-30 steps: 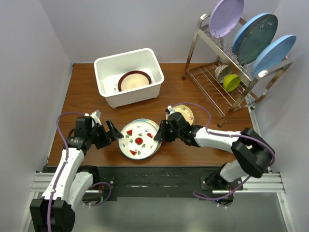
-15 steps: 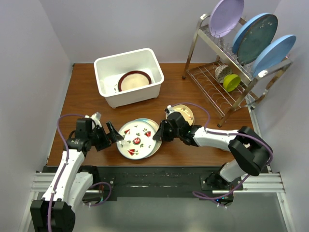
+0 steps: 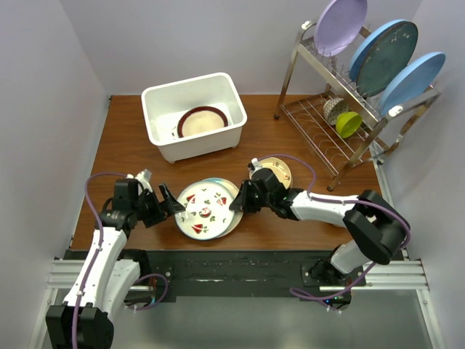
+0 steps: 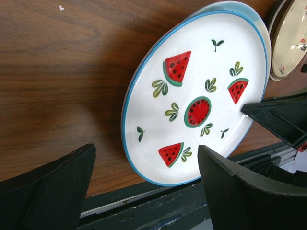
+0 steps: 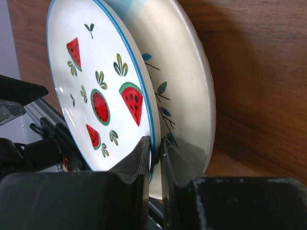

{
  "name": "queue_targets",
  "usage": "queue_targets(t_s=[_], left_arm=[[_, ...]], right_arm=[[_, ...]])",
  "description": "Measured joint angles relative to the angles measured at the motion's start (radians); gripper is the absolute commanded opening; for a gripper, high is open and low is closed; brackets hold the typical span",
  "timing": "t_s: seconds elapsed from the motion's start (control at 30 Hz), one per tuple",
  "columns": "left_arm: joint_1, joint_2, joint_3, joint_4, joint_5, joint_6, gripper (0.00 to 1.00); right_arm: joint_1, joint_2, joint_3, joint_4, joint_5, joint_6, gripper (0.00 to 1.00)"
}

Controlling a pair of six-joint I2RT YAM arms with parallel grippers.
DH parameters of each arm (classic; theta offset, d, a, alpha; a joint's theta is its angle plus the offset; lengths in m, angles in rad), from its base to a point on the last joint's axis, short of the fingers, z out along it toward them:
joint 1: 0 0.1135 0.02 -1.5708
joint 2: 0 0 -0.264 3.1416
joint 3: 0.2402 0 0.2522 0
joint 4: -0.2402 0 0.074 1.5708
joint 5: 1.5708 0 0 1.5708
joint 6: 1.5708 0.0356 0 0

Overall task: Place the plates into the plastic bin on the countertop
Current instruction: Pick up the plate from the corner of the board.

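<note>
A white plate with red-green watermelon motifs [image 3: 204, 211] is tilted up at its right edge over a cream plate with a pale blue patch [image 3: 227, 190] on the wood countertop [image 3: 131, 153]. My right gripper [image 3: 236, 206] is shut on the watermelon plate's right rim [image 5: 154, 143]; the pale plate [image 5: 187, 91] lies behind it. My left gripper [image 3: 173, 203] is open at the plate's left edge, its fingers [image 4: 240, 191] either side of the plate [image 4: 196, 96], not touching. A maroon-rimmed cream plate [image 3: 201, 121] lies in the white plastic bin [image 3: 156, 120]. A smaller tan plate [image 3: 275, 171] lies to the right.
A chrome wire dish rack [image 3: 341, 123] stands at the back right with upright lilac [image 3: 339, 24] and blue plates [image 3: 385, 54] and a yellow cup [image 3: 348, 123]. The table's near edge [image 3: 218, 251] runs just below the plates.
My right gripper has closed further on the watermelon plate's right edge. My left gripper has moved slightly toward the plate's left edge.
</note>
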Motion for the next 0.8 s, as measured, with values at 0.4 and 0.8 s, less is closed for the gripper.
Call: queue_targets(t_s=[0.4, 0.8], left_arm=[[0.0, -0.05, -0.077, 0.013, -0.031, -0.098, 0.65], [0.0, -0.002, -0.122, 0.086, -0.047, -0.197, 0.57]], right_arm=[[0.0, 0.021, -0.002, 0.035, -0.02, 0.012, 0.0], [0.0, 0.035, -0.002, 0.058, -0.038, 0.015, 0.0]])
